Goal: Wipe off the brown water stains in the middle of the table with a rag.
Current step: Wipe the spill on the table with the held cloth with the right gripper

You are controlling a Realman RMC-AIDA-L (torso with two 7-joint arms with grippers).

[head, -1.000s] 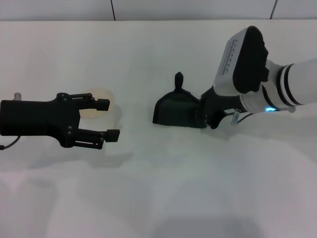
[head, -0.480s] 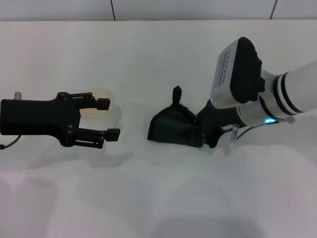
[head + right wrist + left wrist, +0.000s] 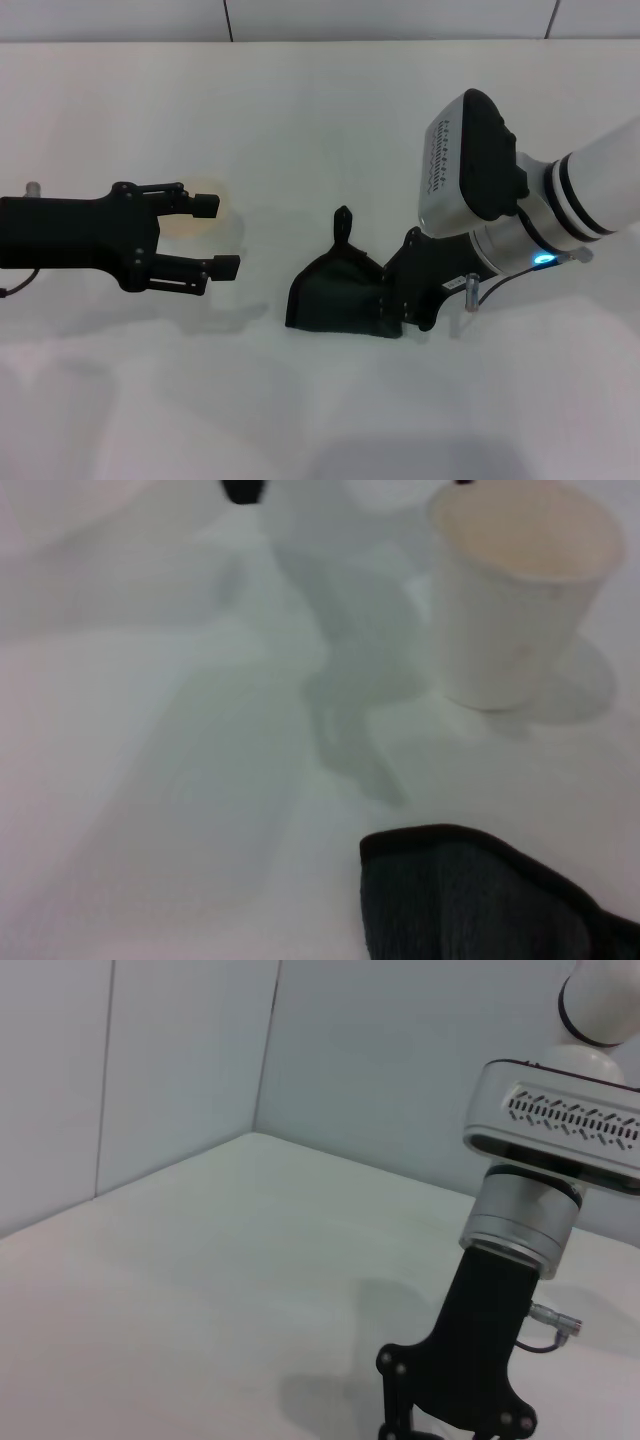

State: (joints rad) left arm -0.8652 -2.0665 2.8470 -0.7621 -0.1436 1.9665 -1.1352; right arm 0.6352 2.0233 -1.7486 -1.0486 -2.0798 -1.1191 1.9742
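Observation:
A dark green rag (image 3: pixel 338 297) lies bunched on the white table (image 3: pixel 300 110) near the middle, one corner sticking up. My right gripper (image 3: pixel 398 287) is shut on its right side and presses it against the tabletop. The same rag (image 3: pixel 480 905) fills a corner of the right wrist view. No brown water stains show on the bare table; whether any lie under the rag is hidden. My left gripper (image 3: pixel 217 236) hovers open at the left, holding nothing. The left wrist view shows only the right arm's black gripper body (image 3: pixel 470 1360) and its white wrist.
A white cup (image 3: pixel 200 205) with tan liquid stands just behind the left gripper's fingers; the cup (image 3: pixel 520 600) is also in the right wrist view, a short way from the rag. A tiled wall (image 3: pixel 400 18) borders the table's far edge.
My right gripper has dragged the rag across the table toward the near edge and a little to the left. The left gripper has barely moved.

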